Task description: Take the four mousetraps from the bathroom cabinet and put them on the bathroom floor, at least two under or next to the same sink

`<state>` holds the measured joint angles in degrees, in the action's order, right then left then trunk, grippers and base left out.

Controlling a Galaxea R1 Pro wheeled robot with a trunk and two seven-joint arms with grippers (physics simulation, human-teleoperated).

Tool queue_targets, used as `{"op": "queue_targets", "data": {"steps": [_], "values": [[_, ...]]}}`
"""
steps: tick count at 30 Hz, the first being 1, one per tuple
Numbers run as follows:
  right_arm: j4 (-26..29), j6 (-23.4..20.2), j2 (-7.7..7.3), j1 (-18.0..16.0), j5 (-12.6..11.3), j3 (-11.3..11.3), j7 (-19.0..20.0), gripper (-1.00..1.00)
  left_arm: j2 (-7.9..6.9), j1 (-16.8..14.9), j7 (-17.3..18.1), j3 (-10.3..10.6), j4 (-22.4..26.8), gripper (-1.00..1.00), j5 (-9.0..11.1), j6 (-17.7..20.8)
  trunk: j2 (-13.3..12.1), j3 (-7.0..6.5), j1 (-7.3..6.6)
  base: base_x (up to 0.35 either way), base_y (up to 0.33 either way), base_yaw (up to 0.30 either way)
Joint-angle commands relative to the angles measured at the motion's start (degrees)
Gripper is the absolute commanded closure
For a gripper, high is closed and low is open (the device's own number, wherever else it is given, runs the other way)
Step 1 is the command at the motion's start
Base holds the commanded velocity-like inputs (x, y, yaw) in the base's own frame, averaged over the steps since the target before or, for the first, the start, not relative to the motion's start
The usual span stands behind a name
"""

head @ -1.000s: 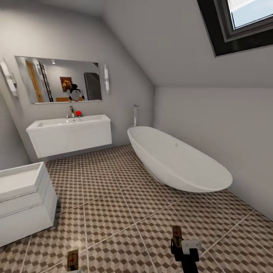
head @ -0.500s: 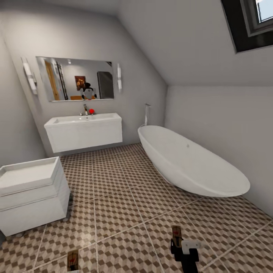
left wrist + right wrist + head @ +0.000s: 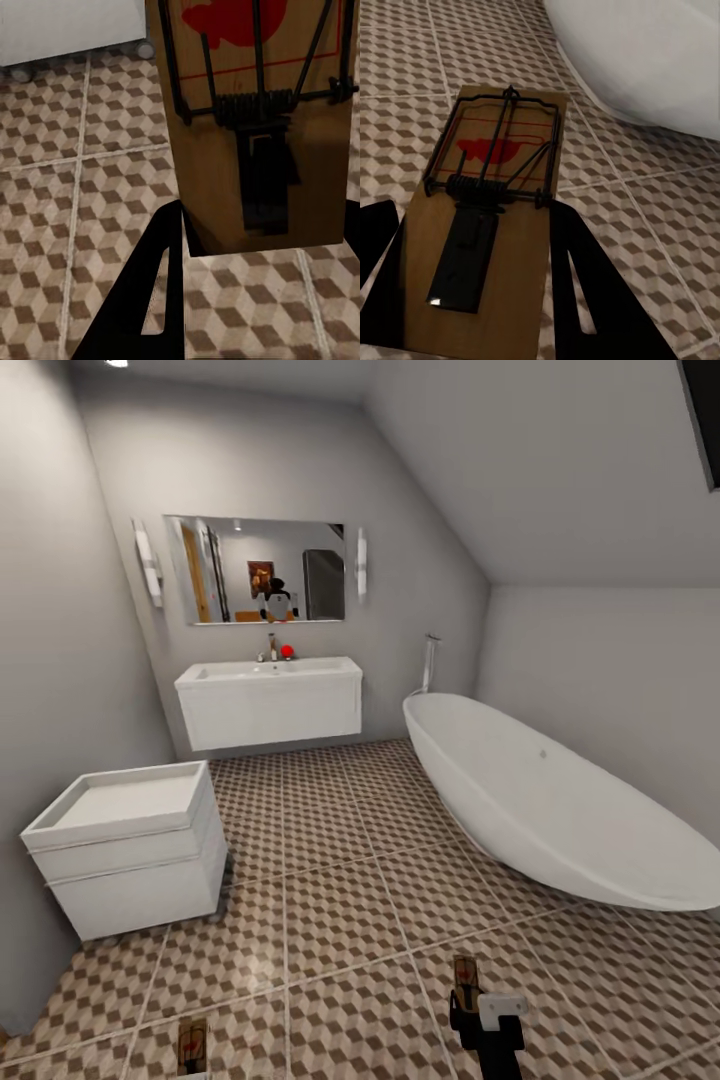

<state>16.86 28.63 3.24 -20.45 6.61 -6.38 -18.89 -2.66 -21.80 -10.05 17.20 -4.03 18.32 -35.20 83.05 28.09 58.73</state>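
My right gripper (image 3: pixel 470 1000) is shut on a tan wooden mousetrap (image 3: pixel 465 973), which it holds above the cube-patterned bathroom floor (image 3: pixel 340 900). In the right wrist view this mousetrap (image 3: pixel 495 217) lies between the two black fingers (image 3: pixel 577 277), red spot facing up. My left gripper (image 3: pixel 262 225) is shut on a second mousetrap (image 3: pixel 262 135). That second mousetrap (image 3: pixel 191 1046) sits at the bottom edge of the head view. The white sink (image 3: pixel 268 670) on its wall-hung vanity stands against the far wall under a mirror. The cabinet is in view at the left.
A white oval bathtub (image 3: pixel 560 810) runs along the right wall. The square white cabinet (image 3: pixel 130 850) stands at the left wall, and its base (image 3: pixel 67 30) is close to the left gripper. Open tiled floor lies between them up to the vanity. The ceiling slopes down at the right.
The camera has turned left, so the sink, tub and cabinet sit further right in the picture. Both grippers still hold their mousetraps in the same place.
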Motion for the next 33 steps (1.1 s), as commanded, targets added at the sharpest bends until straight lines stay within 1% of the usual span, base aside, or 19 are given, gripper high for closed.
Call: {"op": "queue_targets", "data": {"steps": [1,15,18,21,23,27,30,33], "values": [[-0.04,0.03,0.0,-0.03,0.43,-0.12,-0.27,1.0,0.05,-0.09,-0.5,0.46,-0.19,1.0,-0.04,-0.22,0.03,0.06,0.0,0.0,0.0,0.275],[-0.07,0.03,0.05,-0.03,0.42,-0.12,-0.27,1.0,0.02,-0.09,-0.49,0.46,-0.19,1.0,-0.04,-0.22,0.03,0.1,0.0,0.0,0.0,0.274],[-0.26,-0.29,0.04,-0.03,0.32,-0.12,-0.07,1.0,0.02,-0.09,-0.5,0.46,-0.19,1.0,-0.04,-0.22,0.03,0.11,0.0,0.0,0.0,0.074],[-3.33,-0.34,0.04,-0.03,0.27,-0.11,0.04,1.0,0.02,-0.09,-0.5,0.46,-0.19,1.0,-0.04,-0.22,0.03,0.11,0.0,0.0,0.0,0.022],[-7.75,-0.35,-0.1,-0.03,0.3,-0.06,0.08,1.0,0.02,-0.09,-0.5,0.46,-0.19,1.0,-0.04,-0.22,0.03,0.11,0.0,0.0,0.0,0.005],[-13.7,-0.48,-0.06,-0.03,0.21,-0.1,0.01,1.0,0.02,-0.09,-0.5,0.46,-0.19,1.0,-0.04,-0.22,0.03,0.11,0.0,0.0,0.0,0.002],[-15.14,-0.53,0.19,-0.03,0.18,-0.12,0.04,1.0,0.02,-0.09,-0.5,0.46,-0.19,1.0,-0.04,-0.22,0.03,0.11,0.0,0.0,0.0,0.0],[-15.47,-0.51,0.31,-0.03,0.17,-0.08,0.06,1.0,0.02,-0.09,-0.5,0.46,-0.19,1.0,-0.04,-0.22,0.03,0.11,0.0,0.0,0.0,0.0]]}}
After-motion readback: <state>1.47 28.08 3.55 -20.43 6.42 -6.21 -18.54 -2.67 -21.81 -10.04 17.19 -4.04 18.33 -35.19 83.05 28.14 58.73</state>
